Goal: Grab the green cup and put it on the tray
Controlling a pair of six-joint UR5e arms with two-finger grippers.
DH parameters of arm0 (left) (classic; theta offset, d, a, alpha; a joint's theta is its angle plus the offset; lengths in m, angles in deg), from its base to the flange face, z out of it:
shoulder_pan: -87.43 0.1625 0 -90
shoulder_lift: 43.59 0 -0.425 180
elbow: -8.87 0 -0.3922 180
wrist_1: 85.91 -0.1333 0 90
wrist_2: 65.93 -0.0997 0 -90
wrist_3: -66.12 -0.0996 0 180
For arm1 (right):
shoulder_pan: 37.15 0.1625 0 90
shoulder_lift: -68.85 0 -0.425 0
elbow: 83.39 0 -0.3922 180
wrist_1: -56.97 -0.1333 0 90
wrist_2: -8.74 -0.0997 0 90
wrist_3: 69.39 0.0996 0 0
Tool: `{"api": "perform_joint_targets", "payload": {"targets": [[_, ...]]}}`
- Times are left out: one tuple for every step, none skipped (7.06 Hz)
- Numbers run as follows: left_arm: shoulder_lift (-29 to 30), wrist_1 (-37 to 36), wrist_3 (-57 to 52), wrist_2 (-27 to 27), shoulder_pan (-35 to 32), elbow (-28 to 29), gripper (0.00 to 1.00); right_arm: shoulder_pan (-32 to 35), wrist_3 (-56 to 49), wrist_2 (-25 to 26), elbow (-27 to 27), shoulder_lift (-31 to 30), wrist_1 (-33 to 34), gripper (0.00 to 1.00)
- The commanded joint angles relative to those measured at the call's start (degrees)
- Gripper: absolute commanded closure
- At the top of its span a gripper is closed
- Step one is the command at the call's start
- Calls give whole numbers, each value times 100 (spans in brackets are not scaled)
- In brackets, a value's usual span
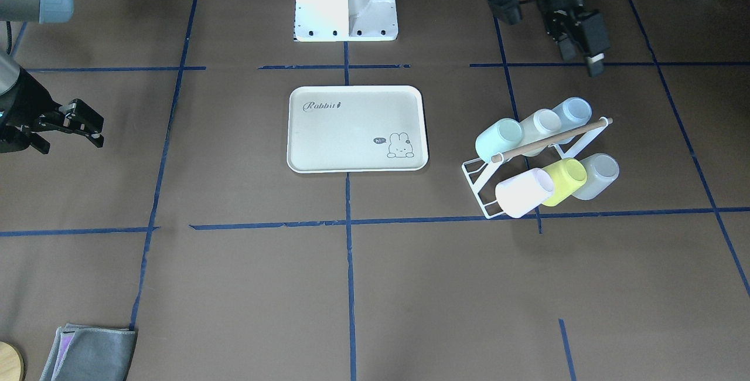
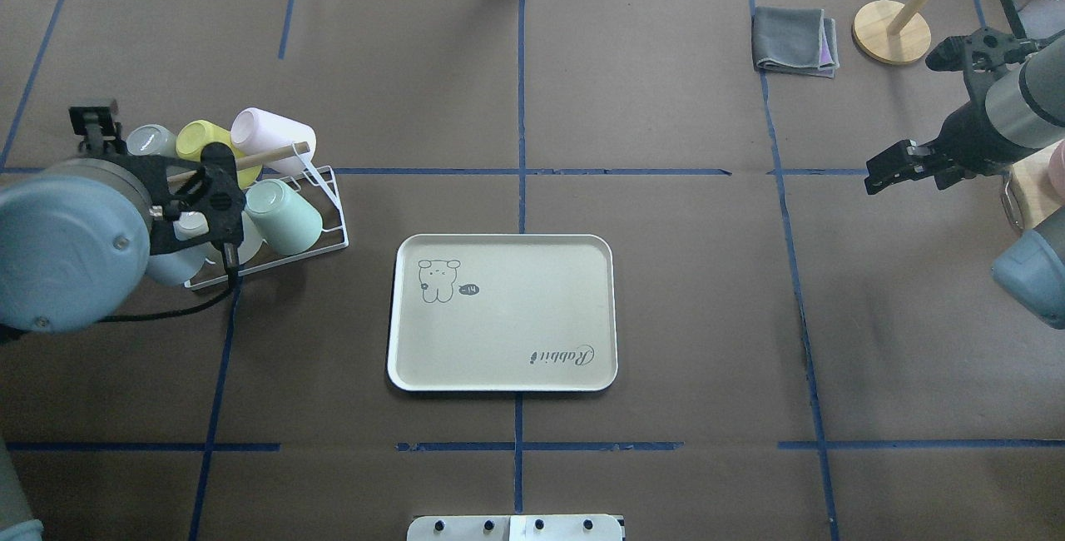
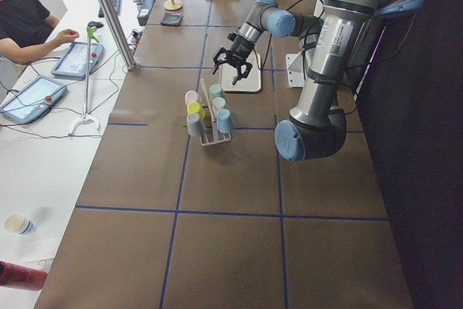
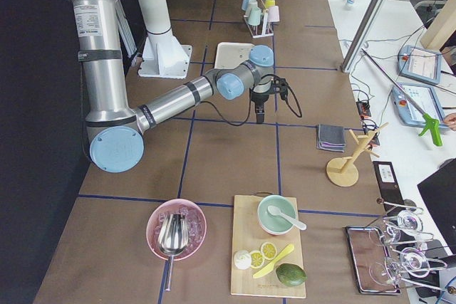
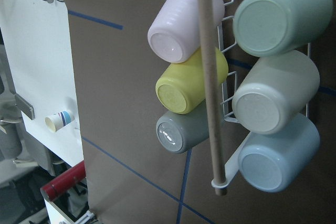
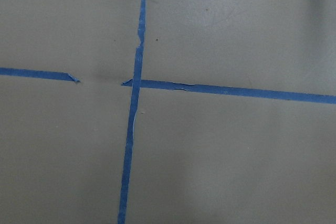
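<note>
1. Green cup (image 1: pixel 498 138) — rests tilted on the wire rack (image 1: pixel 551 140), at the end of the robot-side row nearest the tray (image 1: pixel 351 135), apart from the tray.
2. Left hand (image 1: pixel 580 55) — fingers spread, holding nothing; hovers near the rack on the robot's side.
3. Right hand (image 1: pixel 88 126) — fingers spread, holding nothing; over the tabletop (image 1: pixel 234 164), well apart from the tray.

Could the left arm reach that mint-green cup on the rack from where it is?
Probably yes. The left gripper hangs near the rack, jaws open; the green cup sits at its row's end, the side toward the tray bare. The wooden rod and a neighbouring cup crowd it.
</note>
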State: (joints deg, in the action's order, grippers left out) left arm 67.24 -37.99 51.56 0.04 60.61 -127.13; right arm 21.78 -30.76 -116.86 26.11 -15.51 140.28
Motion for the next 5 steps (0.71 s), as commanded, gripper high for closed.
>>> {"api": "perform_joint_targets", "payload": {"targets": [[157,-213,-170,-723,879,160,0,5,-5,1,-86,-20,-16,0],[358,-266,-240,-803,933,440,0,5,-5,1,-112,-20,-25,0],[421,-379,-1372,-1535,1160,626,0,5,-5,1,-121,-20,-25,0],[457,-389,-2175,-1873,1223,680,0,5,-5,1,-121,-20,-25,0],[483,-380,-2401,-1894,1241,854,0,5,4,1,-130,-20,-25,0]]}}
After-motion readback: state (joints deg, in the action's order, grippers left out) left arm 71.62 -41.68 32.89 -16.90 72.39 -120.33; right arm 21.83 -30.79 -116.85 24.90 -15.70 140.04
